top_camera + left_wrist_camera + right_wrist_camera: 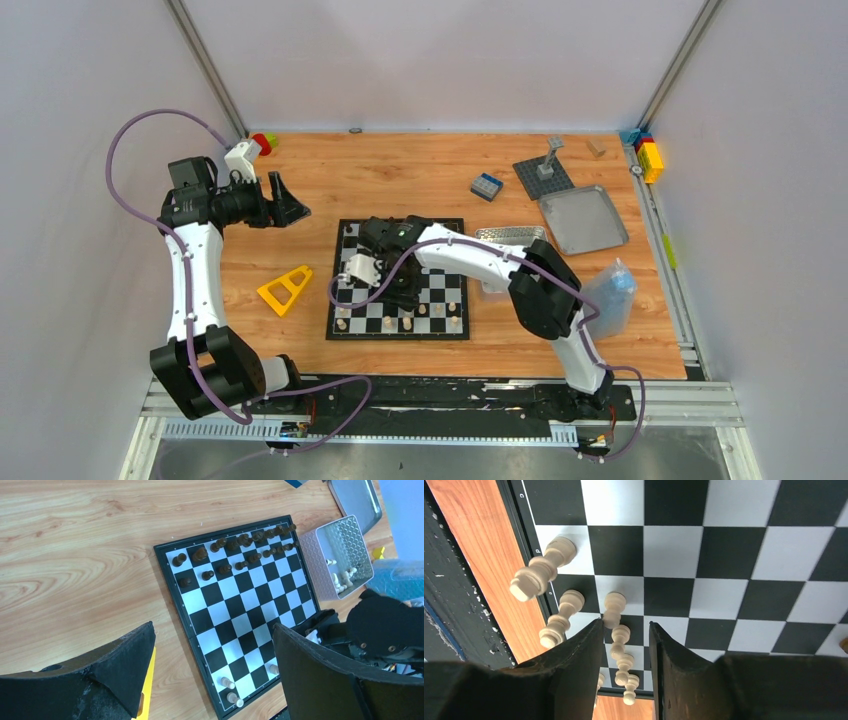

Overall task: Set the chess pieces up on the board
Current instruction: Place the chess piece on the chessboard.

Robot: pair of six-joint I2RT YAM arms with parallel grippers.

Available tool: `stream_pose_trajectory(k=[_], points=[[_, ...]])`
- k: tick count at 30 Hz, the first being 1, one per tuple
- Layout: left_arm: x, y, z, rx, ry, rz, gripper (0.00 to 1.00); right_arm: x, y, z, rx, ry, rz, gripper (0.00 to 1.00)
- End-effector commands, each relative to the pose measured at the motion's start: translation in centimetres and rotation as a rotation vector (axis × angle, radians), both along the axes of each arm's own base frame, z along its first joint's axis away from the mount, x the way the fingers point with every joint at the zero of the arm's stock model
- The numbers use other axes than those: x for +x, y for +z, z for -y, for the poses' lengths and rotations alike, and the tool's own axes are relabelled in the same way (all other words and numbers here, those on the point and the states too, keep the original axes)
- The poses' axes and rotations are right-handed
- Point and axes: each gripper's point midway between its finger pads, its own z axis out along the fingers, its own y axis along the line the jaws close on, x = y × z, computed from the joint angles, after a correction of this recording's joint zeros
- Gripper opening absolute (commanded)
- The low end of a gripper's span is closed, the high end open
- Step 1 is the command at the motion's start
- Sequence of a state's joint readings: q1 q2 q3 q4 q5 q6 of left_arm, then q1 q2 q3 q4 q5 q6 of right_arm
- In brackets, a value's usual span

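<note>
Right gripper (625, 626) sits low over the board (235, 600), by the middle of its near edge. Jaws parted, gripping nothing. A cream pawn (620, 636) stands in the gap, free of both pads as far as I can judge. Left gripper (212, 630) is spread wide and empty, hanging over the table beside the board. Dark pieces (240, 545) stand along the far two ranks. A few cream pieces (559, 620) stand at the near edge, more in the tin (312, 555).

Risks:
- A skewed lift-off would let a pad drag the pawn and topple it.
- Neighbours stand close, so sideways drift would sweep them.
- A light piece may cling to a pad.
</note>
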State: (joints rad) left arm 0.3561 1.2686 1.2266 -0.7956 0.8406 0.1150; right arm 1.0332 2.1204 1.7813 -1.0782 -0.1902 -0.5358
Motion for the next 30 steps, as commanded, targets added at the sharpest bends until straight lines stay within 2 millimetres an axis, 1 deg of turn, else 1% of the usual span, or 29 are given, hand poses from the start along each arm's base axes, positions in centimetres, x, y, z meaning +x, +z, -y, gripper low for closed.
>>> stream_pose_trajectory(k=[1, 4, 7, 9, 13, 14, 15, 17, 19, 23, 26, 30], points=[[0.1, 1.2, 0.1, 0.005, -0.039, 0.066, 0.95, 1.8, 6.3, -1.6, 0.191, -0.062, 0.059, 0.4], [0.0, 1.8, 0.6, -0.006, -0.07, 0.097, 0.95, 2.6, 8.7, -1.5, 0.269, -0.096, 0.077, 0.41], [0.0, 2.5, 0.9, -0.005, -0.095, 0.13, 0.94, 3.9, 10.9, -0.5, 0.334, -0.15, 0.088, 0.42], [0.0, 3.0, 1.0, 0.0, -0.11, 0.152, 0.94, 5.0, 12.1, 1.0, 0.373, -0.201, 0.087, 0.42], [-0.3, 3.6, 1.7, 0.004, -0.15, 0.186, 0.93, 7.0, 12.6, 5.6, 0.406, -0.329, 0.059, 0.43], [-0.3, 3.7, 1.9, 0.007, -0.158, 0.191, 0.92, 7.5, 12.5, 6.8, 0.408, -0.36, 0.053, 0.43], [-0.4, 3.7, 2.2, 0.013, -0.175, 0.198, 0.92, 8.3, 12.3, 8.6, 0.409, -0.406, 0.051, 0.43], [-0.6, 3.7, 2.9, 0.02, -0.202, 0.206, 0.91, 9.1, 11.7, 11.4, 0.413, -0.473, 0.043, 0.43], [-0.7, 3.6, 3.5, 0.022, -0.227, 0.215, 0.91, 9.9, 10.7, 14.4, 0.409, -0.548, 0.04, 0.43], [-0.9, 3.3, 4.6, 0.012, -0.254, 0.225, 0.9, 11.1, 8.1, 19.3, 0.403, -0.672, 0.034, 0.43], [-1.0, 2.8, 5.1, -0.004, -0.263, 0.214, 0.89, 11.5, 5.8, 21.6, 0.39, -0.723, 0.02, 0.43], [-0.9, 2.6, 5.2, -0.013, -0.267, 0.205, 0.89, 11.8, 3.0, 23.3, 0.353, -0.737, 0.016, 0.44]])
